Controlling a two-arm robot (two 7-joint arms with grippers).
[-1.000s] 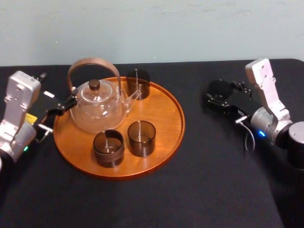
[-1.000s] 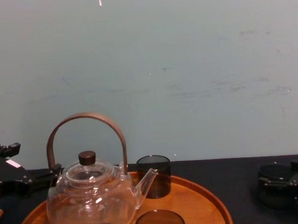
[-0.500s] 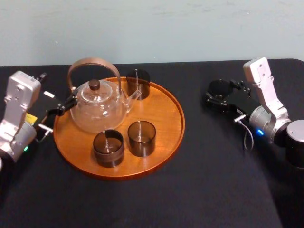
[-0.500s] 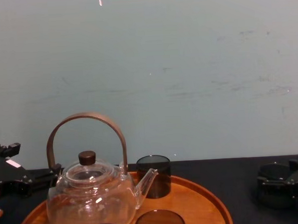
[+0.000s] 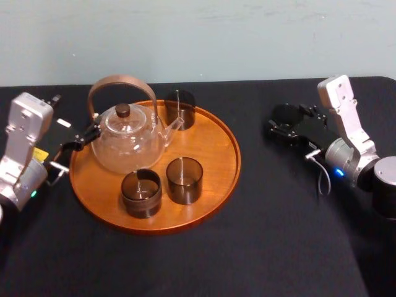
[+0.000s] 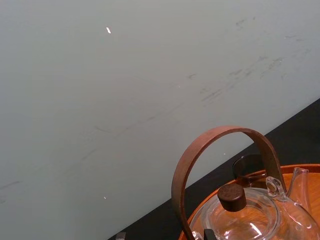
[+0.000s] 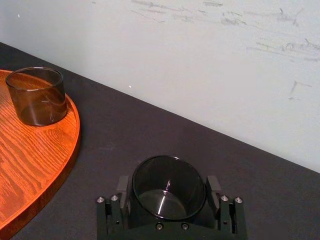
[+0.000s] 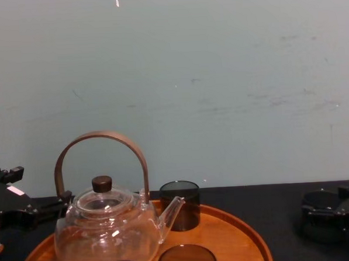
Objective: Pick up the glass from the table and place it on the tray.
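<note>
The right hand (image 5: 284,127) is out over the black counter (image 5: 266,235), reaching sideways from a silver right arm (image 5: 346,133) that bends up from its elbow at the counter's right edge and folds back down at the wrist. It is open around the dark smoked glass (image 5: 286,114). In the right wrist view the glass (image 7: 168,186) stands upright with its open mouth up, and the two fingers (image 7: 213,186) stand on opposite sides of it, wide open. The hand sits low in the chest view (image 8: 328,216). The glass base rests on the counter.

The round orange-brown tray (image 5: 213,151) lies well apart from this hand, off to its left. It carries a clear teapot (image 5: 127,139) with a brown hoop handle and three other glasses (image 5: 184,179).

The left hand (image 5: 79,140) hangs just beside the tray's far rim, close to the teapot, on a left arm (image 5: 23,145) that rises steeply from its elbow. It is wide open.
</note>
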